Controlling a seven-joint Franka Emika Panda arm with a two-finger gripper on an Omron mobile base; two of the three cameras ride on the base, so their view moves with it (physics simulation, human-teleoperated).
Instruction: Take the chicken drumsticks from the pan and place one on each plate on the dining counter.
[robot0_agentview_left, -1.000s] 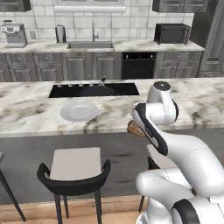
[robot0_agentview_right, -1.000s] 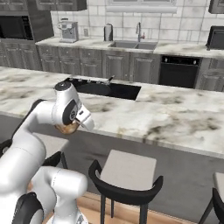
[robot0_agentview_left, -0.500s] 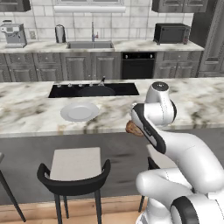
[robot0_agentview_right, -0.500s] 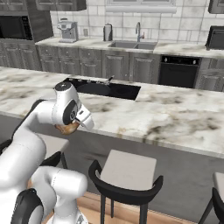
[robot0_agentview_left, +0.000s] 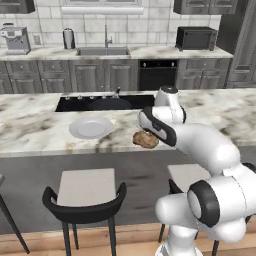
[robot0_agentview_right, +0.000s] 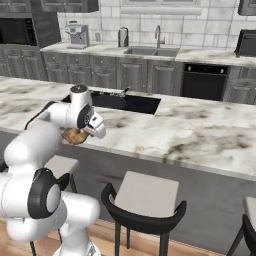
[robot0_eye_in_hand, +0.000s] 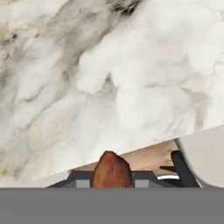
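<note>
My gripper (robot0_agentview_left: 146, 136) is shut on a glossy orange-brown chicken drumstick (robot0_agentview_left: 145, 140), held just above the front edge of the white marble dining counter (robot0_agentview_left: 30, 131). A pale round plate (robot0_agentview_left: 91, 127) lies on that counter a short way left of the drumstick. The dark pan (robot0_agentview_left: 110, 103) sits behind the plate on the cooktop in the same counter, its handle pointing back. From the right base, the drumstick (robot0_agentview_right: 75, 135) hangs under the hand, over the counter (robot0_agentview_right: 200, 142). The hand view has the drumstick (robot0_eye_in_hand: 111, 171) at the bottom with marble (robot0_eye_in_hand: 131, 65) beyond it.
The black cooktop (robot0_agentview_left: 75, 103) lies under the pan. Bar stools (robot0_agentview_left: 85, 196) (robot0_agentview_right: 145, 197) stand in front of the counter below the hand. A sink (robot0_agentview_left: 104, 50), a coffee machine (robot0_agentview_left: 16, 39) and a microwave (robot0_agentview_left: 196, 38) line the back wall.
The arm has carried the drumstick a little to the left and slightly up along the counter's front edge, closer to the plate. The grip has stayed shut and the base has not moved.
</note>
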